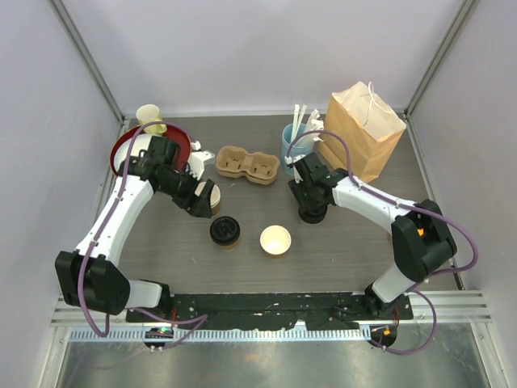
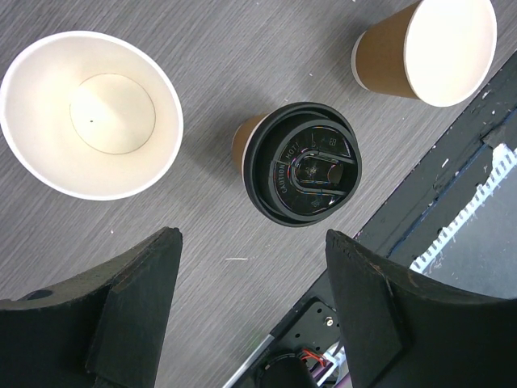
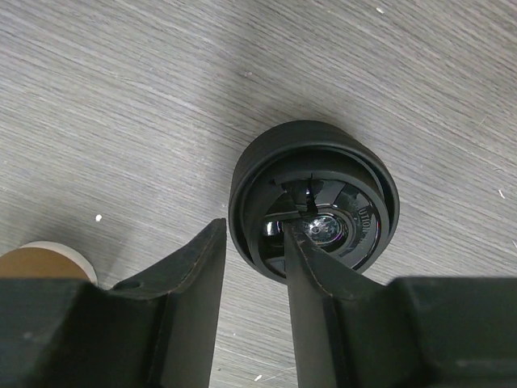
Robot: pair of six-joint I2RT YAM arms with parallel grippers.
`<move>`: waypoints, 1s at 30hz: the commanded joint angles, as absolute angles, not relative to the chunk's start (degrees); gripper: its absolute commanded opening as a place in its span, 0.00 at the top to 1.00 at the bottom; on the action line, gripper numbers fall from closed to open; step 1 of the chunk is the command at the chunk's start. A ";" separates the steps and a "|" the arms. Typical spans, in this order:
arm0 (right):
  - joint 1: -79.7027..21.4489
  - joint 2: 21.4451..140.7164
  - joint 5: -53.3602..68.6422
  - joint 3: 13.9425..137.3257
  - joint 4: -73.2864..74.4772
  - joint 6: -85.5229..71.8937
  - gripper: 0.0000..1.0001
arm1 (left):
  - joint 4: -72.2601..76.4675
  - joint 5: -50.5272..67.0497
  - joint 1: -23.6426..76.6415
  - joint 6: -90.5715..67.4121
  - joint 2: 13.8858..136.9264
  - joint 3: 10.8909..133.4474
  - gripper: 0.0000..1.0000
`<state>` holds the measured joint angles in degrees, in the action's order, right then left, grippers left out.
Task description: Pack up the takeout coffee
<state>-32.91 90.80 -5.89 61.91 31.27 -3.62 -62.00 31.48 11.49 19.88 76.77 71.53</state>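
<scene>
From above, a dark wood-grain surface [image 1: 347, 259] sat boxed in by pale walls [image 1: 258, 48]. A brown paper bag [image 1: 363, 129] stood at the back right and a cardboard cup carrier [image 1: 247, 165] at mid-back. One lidded coffee cup [image 1: 224, 232] stood near the middle, beside a lidless cup [image 1: 275, 240]. In the left wrist view, the left jaws gaped wide and empty, with that lidded cup upright on the grey grain just beyond them. In the right wrist view, the right jaws stood narrowly apart astride the rim of a black sip lid [image 3: 315, 198]. Whether they pinched it, or whether a cup sat beneath, could not be told.
</scene>
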 commanded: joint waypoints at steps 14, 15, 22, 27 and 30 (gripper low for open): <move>-34.28 90.18 -6.59 64.51 32.42 -4.74 0.97 | -62.75 32.96 11.16 20.65 76.82 74.09 0.24; -34.19 90.00 -6.59 64.95 32.95 -4.57 0.98 | -62.84 32.96 11.16 20.65 76.82 74.18 0.24; -34.28 88.51 -7.55 67.94 36.21 -3.25 0.99 | -63.02 33.05 11.16 20.92 76.73 74.44 0.24; -34.36 87.89 -6.77 68.64 36.82 -2.55 0.99 | -63.02 33.05 11.16 21.09 76.55 74.27 0.24; -34.36 86.58 -1.86 71.53 39.11 -0.89 0.99 | -63.19 32.87 11.16 21.18 76.38 74.36 0.24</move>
